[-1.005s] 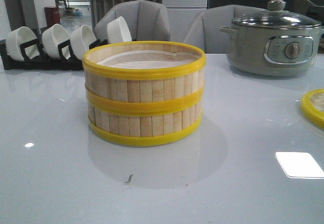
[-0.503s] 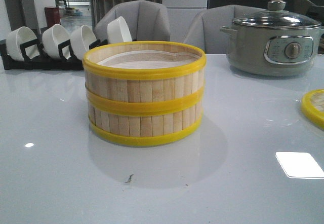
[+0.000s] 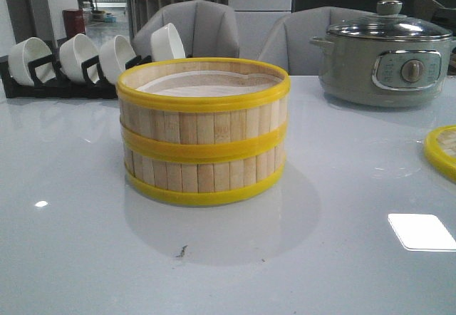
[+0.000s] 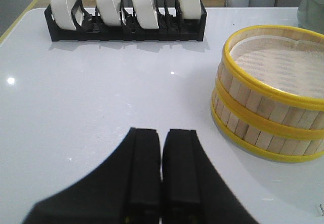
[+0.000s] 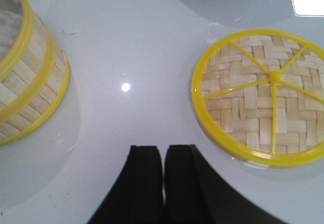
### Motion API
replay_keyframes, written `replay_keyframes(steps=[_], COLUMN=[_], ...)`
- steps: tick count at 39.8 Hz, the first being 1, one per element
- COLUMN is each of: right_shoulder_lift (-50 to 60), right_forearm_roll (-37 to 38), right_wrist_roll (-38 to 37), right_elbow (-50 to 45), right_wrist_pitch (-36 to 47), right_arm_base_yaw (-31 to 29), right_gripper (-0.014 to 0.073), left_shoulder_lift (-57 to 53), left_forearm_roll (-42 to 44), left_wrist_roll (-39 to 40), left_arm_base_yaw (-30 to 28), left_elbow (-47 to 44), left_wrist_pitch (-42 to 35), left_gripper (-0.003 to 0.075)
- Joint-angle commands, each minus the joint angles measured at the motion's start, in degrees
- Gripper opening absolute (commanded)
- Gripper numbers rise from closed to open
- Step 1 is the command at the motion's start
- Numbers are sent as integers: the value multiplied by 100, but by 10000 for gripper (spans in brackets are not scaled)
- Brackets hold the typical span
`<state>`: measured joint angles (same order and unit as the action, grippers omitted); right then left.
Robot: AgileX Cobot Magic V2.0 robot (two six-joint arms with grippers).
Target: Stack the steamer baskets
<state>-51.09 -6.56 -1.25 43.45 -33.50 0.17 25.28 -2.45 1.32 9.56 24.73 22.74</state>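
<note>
A: Steamer baskets [image 3: 203, 133]?
B: Two stacked upright mid-surface [image 3: 85, 258], open side up. Lid [image 5: 260, 97] flat to their right, apart.
A: Fingers?
B: Left gripper [image 4: 161, 171] and right gripper [image 5: 163, 178] both pressed together, empty.

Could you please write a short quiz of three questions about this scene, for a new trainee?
1. True or false: the two steamer baskets already stand one on top of the other.
2. Where is the lid? A) on the stacked baskets B) flat on the table, apart from the stack C) on the grey pot
3. How many white bowls stand in the black rack?

Key:
1. True.
2. B.
3. Four.

Both the left gripper and right gripper are shut and empty.
</note>
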Motion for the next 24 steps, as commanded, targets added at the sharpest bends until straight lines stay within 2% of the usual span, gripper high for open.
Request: replay_keyframes(steps=[1, 4, 9, 14, 20, 24], right_shoulder_lift=[41, 41, 41, -107, -763, -1351], right_forearm_roll=[45, 73, 229, 716, 1088, 1088], right_wrist_roll=[40, 40, 40, 40, 40, 40], right_elbow=[223, 223, 223, 223, 334, 598], right_wrist_pitch=[264, 264, 252, 284, 424, 580], right_arm_base_yaw=[-22, -22, -22, -32, -107, -442], right_gripper=[300, 364, 364, 363, 305, 263], left_shoulder_lift=[18, 18, 18, 18, 18, 18], left_forearm_roll=[-52, -52, -52, -52, -52, -52], left_wrist_roll=[-15, -15, -15, -15, -15, -15], left_arm_base_yaw=[47, 47, 47, 47, 47, 47], left_elbow=[165, 165, 165, 165, 165, 165], left_wrist_pitch=[-529, -529, -529, -529, -529, -529], left_gripper=[87, 87, 87, 87, 87, 87])
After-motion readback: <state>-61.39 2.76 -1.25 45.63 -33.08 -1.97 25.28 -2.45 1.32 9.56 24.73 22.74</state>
